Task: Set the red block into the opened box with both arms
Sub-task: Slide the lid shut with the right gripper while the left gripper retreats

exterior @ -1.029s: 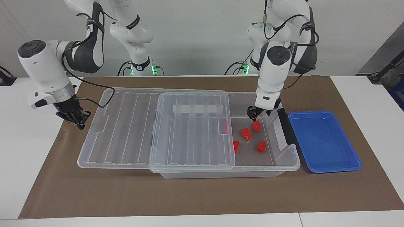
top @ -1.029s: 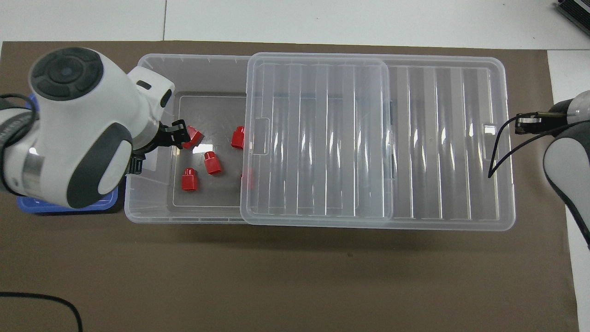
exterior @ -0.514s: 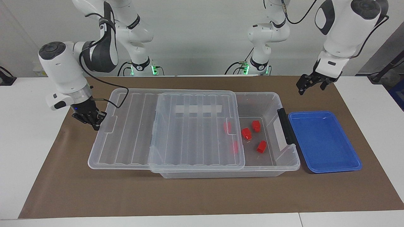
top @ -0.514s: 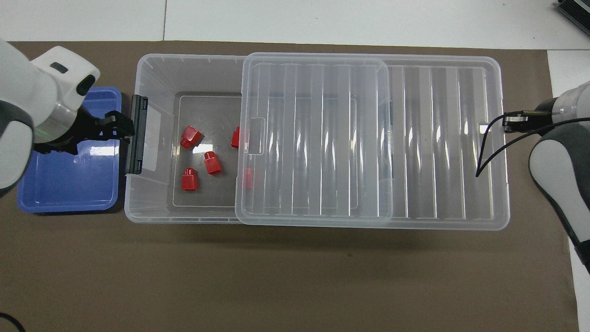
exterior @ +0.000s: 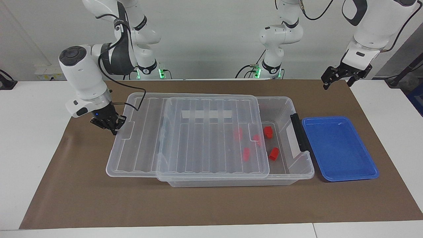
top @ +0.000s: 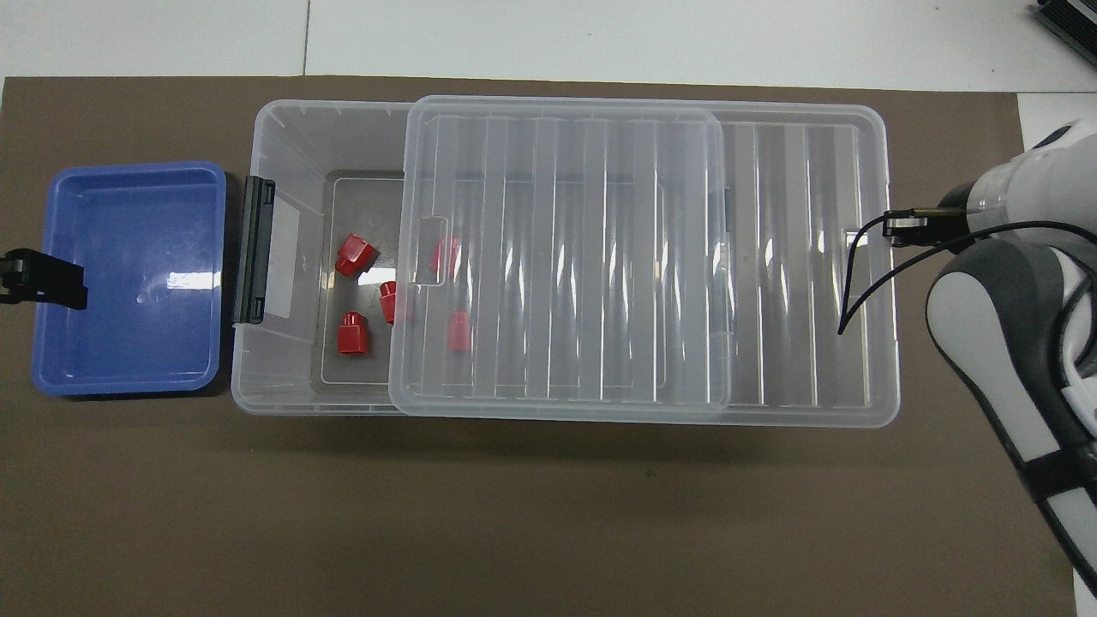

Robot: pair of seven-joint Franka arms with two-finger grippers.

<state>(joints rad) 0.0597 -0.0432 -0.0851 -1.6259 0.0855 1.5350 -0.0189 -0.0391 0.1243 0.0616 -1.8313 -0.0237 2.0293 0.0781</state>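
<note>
Right tool (exterior: 112, 127) is pinched shut on the lid (exterior: 198, 132) edge at the right arm's end, lid covering most of the box (exterior: 302, 172). Left tool (exterior: 340, 77) hangs up in the air, fingers apart and empty, over the mat (exterior: 211, 205) by the blue tray (exterior: 340, 148). Red blocks (top: 353, 332) sit on the box floor near the latch (exterior: 299, 132) end, some under the lid.

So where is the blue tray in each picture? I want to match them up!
Facing view: the blue tray lies at that picture's right side, on the brown mat, beside the box.
Overhead view: the blue tray lies at that picture's left side, again beside the box.
Shared landmark: the black latch on the box's end, which faces the tray in both views.
</note>
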